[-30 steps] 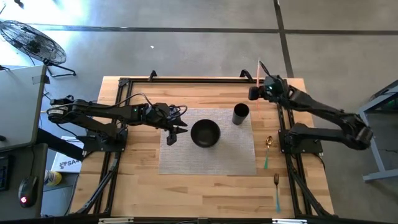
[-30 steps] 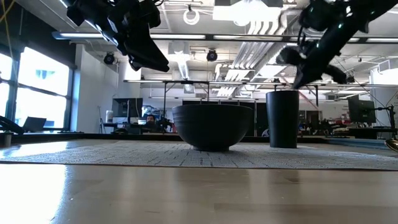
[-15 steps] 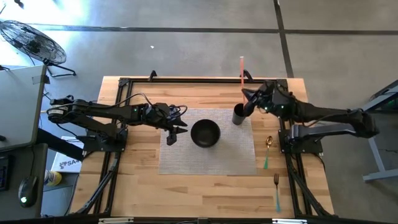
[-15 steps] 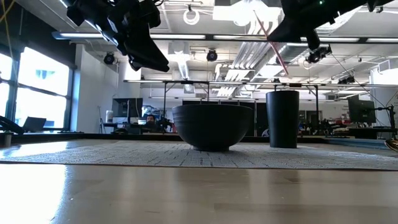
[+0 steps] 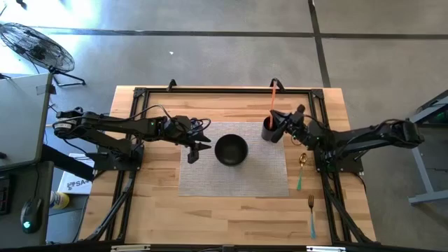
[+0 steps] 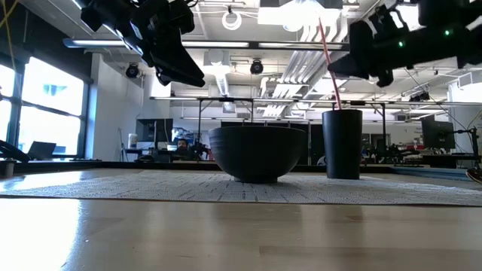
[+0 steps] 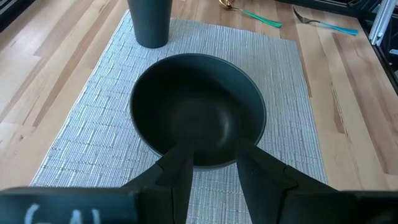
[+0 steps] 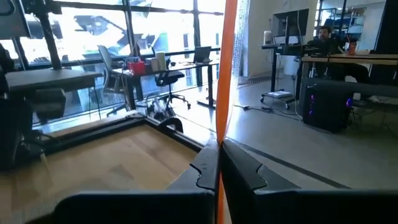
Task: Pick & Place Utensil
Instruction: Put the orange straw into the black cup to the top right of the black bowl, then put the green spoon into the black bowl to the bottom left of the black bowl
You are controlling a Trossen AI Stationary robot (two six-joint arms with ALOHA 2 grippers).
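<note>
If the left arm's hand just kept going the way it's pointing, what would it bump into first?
Most likely the black bowl. In the left wrist view, the left hand has its open fingers aimed right at the bowl's near rim, on the woven mat. The hand is raised, so exact depth is uncertain.

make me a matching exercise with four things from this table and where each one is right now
Things:
1. bowl
2. orange utensil
3. spoon
4. fork

Places:
a. on bare wood at the near right corner
b. standing in the cup, pinched by the right hand
c. middle of the placemat, in front of the left hand
d. on the wood just off the placemat's right edge

Pairs: 1-c, 2-b, 3-d, 4-a
</note>
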